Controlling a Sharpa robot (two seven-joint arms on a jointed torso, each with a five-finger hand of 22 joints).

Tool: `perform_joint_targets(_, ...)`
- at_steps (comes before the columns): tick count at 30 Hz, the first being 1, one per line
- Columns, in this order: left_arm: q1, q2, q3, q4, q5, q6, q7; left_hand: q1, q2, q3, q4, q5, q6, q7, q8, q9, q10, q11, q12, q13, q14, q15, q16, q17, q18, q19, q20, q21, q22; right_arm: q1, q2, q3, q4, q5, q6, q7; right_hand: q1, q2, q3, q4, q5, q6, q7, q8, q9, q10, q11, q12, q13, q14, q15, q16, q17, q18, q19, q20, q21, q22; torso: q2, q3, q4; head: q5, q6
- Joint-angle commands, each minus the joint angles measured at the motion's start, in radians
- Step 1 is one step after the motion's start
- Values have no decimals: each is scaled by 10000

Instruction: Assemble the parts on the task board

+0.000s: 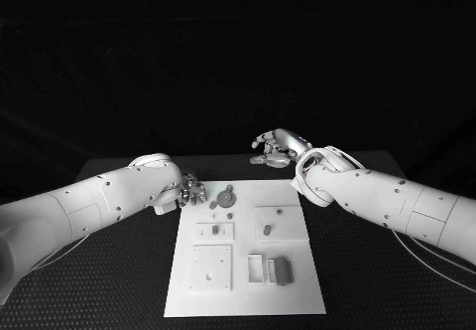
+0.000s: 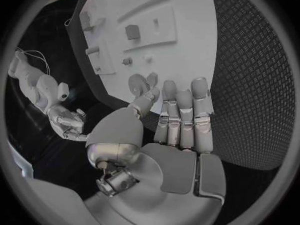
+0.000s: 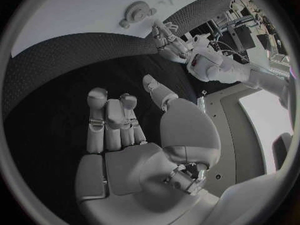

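Currently: left hand (image 2: pixel 178 127) fingers partly curled, apart, empty, over board (image 1: pixel 298 275) edge; right hand (image 3: pixel 134 135) likewise spread, empty; parts (image 1: pixel 226 199) on board.

Both arms wear smooth white shells with small dark screw heads set along them. The left hand (image 1: pixel 188 192) and right hand (image 1: pixel 276 148) are silver metal, with segmented fingers, rounded palm housings and a broad domed cover at the thumb base. Thin pale cables trail beside each forearm.
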State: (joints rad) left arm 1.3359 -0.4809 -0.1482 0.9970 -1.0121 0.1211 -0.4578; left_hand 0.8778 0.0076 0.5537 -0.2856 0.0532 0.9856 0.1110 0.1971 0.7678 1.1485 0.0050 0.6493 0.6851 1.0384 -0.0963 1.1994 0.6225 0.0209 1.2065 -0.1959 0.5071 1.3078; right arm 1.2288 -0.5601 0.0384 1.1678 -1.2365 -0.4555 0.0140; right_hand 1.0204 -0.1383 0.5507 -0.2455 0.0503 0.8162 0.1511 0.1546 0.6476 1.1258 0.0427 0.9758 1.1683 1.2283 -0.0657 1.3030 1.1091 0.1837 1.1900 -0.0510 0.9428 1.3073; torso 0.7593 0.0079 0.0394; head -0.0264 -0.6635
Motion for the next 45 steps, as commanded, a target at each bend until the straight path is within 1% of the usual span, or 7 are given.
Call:
perform_joint_targets(1, 5, -221, -4, 456, -462, -1143, 1125, 244, -479, 86, 33, -35, -386, 222, -115, -10, -494, 207, -286, -137, -434, 201, -332, -162, 338, -425, 194, -375, -95, 3, -22, 5, 6, -27, 120, 13, -13, 108, -61, 16, -26, 26, 87, 39, -2, -60, 22, 66, -14, -69, 14, -27, 21, 781, -5, -95, -42, 147, 0, 2, 10, -22, 8)
perform_joint_targets(11, 4, -999, -367, 1537, -2070, -3496, 2864, 1606, -1579, 221, 17, -41, -513, 292, 28, 138, -1080, 414, -644, -430, -1004, 554, -658, -395, 371, -877, 555, -941, -281, 3, -107, 5, 14, -27, 123, 9, -16, 108, -63, 20, -26, 26, 87, 39, -2, -60, 22, 68, -15, -70, 13, -29, 20, 781, -4, -95, -42, 148, -3, -9, 28, -27, 25)
perform_joint_targets(14, 3, -1118, -440, 1728, -2298, -3836, 3046, 1698, -1843, 155, 7, -48, -478, 312, 61, 155, -1099, 428, -647, -445, -1030, 576, -643, -392, 375, -889, 577, -963, -269, 3, -126, 5, 12, -27, 127, 9, -17, 108, -64, 21, -26, 26, 87, 39, -3, -60, 23, 69, -16, -69, 13, -28, 22, 781, -4, -95, -42, 148, 2, -9, 16, -34, 30)
perform_joint_targets(18, 3, -1249, -697, 1968, -2755, -4114, 3251, 1679, -2177, -76, 41, -48, -458, 350, 108, 192, -1063, 430, -576, -418, -1022, 580, -521, -323, 396, -834, 587, -934, -211, 2, -144, 5, 12, -27, 131, 8, -21, 107, -65, 24, -26, 26, 87, 39, -3, -60, 23, 69, -17, -69, 14, -28, 21, 781, -4, -95, -42, 148, 3, -17, 18, -22, 31)
perform_joint_targets(23, -41, -1218, -886, 1988, -3197, -4478, 3633, 1873, -2232, -248, 34, -47, -327, 260, 290, 300, -982, 358, -427, -350, -998, 518, -292, -175, 438, -717, 548, -858, -92, 2, -142, 5, 6, -27, 135, 12, -23, 108, -66, 27, -26, 27, 87, 39, -3, -60, 23, 70, -17, -63, 14, -24, 29, 781, -3, -95, -42, 149, 5, -10, 14, -11, 33)
perform_joint_targets(36, -405, -949, -885, 1682, -3688, -4503, 3932, 2112, -2046, -266, 36, -46, -351, 104, 207, 194, -1124, 381, -413, -349, -1187, 541, -223, -81, 409, -824, 562, -889, 37, 2, -141, 5, -12, -27, 155, 14, -29, 110, -68, 35, -26, 28, 87, 39, -3, -59, 22, 74, -20, -61, 13, -24, 30, 781, 0, -96, -42, 149, 10, -2, -6, -14, 31)
perform_joint_targets(45, -649, -723, -883, 1438, -3651, -4307, 3977, 2230, -1806, -233, 66, -43, -247, 265, 130, 56, -1132, 389, -394, -363, -1217, 545, -183, -41, 410, -833, 566, -891, 111, 1, -136, 5, -13, -27, 164, 14, -29, 110, -68, 37, -26, 28, 86, 39, -3, -58, 22, 77, -21, -57, 13, -21, 35, 781, 1, -96, -42, 150, 8, 6, -12, -25, 30)
